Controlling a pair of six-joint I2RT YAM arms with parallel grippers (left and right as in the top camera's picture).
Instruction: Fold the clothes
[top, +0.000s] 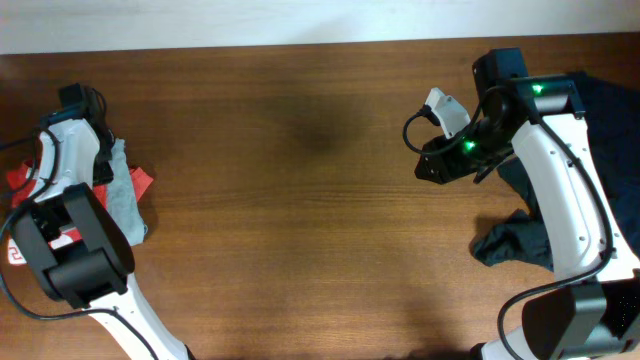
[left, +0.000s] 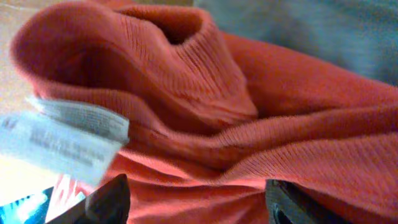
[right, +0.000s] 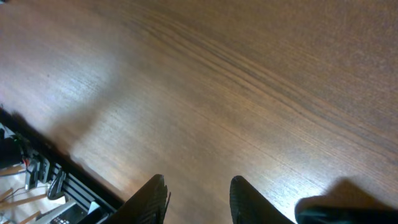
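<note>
Orange-red shirt (left: 236, 124) bunches directly ahead of the left fingers (left: 109, 202), parted and empty; the right fingers (right: 152, 199), likewise parted and empty, hover over tabletop (right: 217, 93), well apart.

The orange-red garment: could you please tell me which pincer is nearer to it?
Left. The left pincer is right at the orange-red garment, with cloth bunched just beyond its jaws. The right pincer hangs over bare table, far across from it.

T-shirt (top: 142, 180) lies at the left edge of the table (top: 300, 220), touching a second garment (top: 124, 200); a third garment (top: 518, 240) lies at the right edge, well apart
</note>
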